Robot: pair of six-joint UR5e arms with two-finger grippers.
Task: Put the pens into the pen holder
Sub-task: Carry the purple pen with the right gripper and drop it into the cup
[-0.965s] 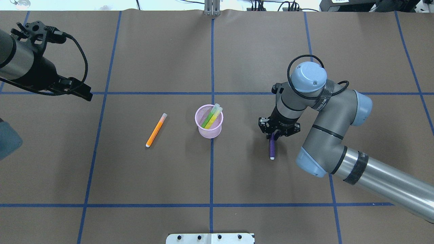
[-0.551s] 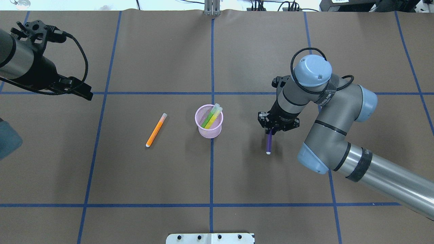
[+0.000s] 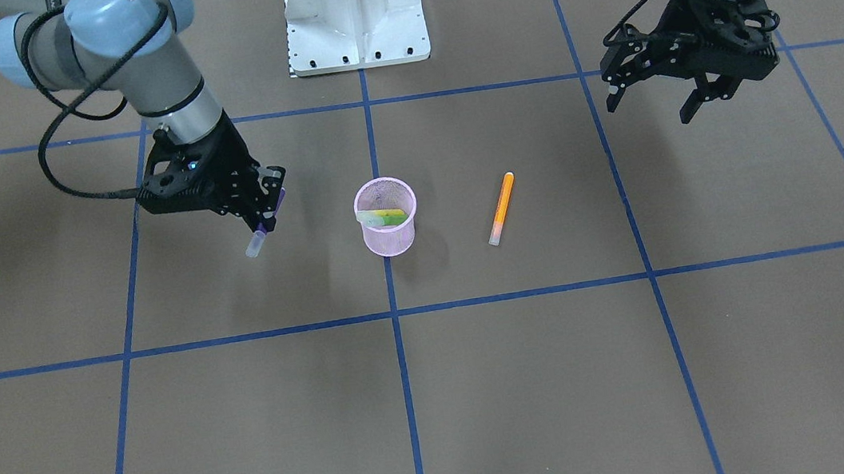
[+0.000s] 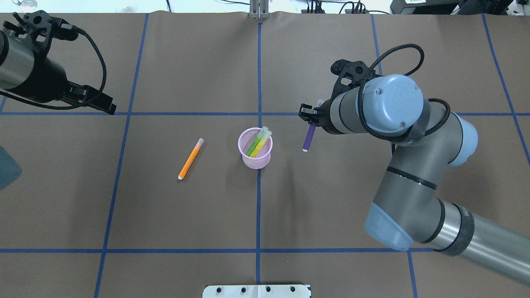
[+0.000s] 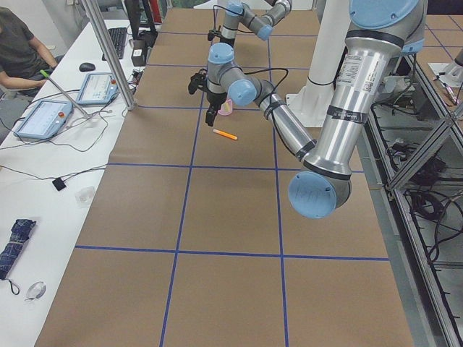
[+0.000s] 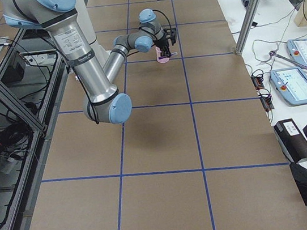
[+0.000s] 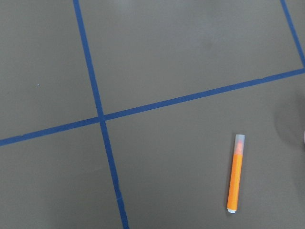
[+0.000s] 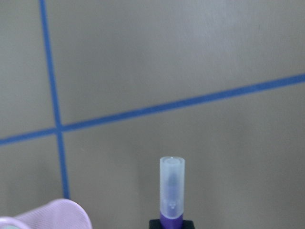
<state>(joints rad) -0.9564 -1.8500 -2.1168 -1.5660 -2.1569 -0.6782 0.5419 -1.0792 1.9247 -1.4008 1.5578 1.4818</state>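
My right gripper (image 4: 311, 121) is shut on the purple pen (image 4: 308, 140) and holds it in the air, to the right of the pink mesh pen holder (image 4: 256, 162). The pen hangs cap down in the front-facing view (image 3: 255, 245). The right wrist view shows its pale cap (image 8: 171, 188) and the holder's rim (image 8: 57, 213) at lower left. A green pen (image 4: 251, 148) and a yellow pen (image 4: 260, 145) stand in the holder. The orange pen (image 4: 191, 159) lies on the table left of the holder and also shows in the left wrist view (image 7: 235, 174). My left gripper (image 3: 651, 106) is open and empty, far left.
Brown paper with blue tape lines (image 4: 258, 207) covers the table. The robot's white base plate (image 4: 256, 291) sits at the near edge. Operators' tablets and cables (image 5: 43, 116) lie on a side desk beyond the far edge.
My right gripper has lifted the purple pen off the table and carried it left and away from the robot, closer to the holder. The left arm has shifted slightly away.
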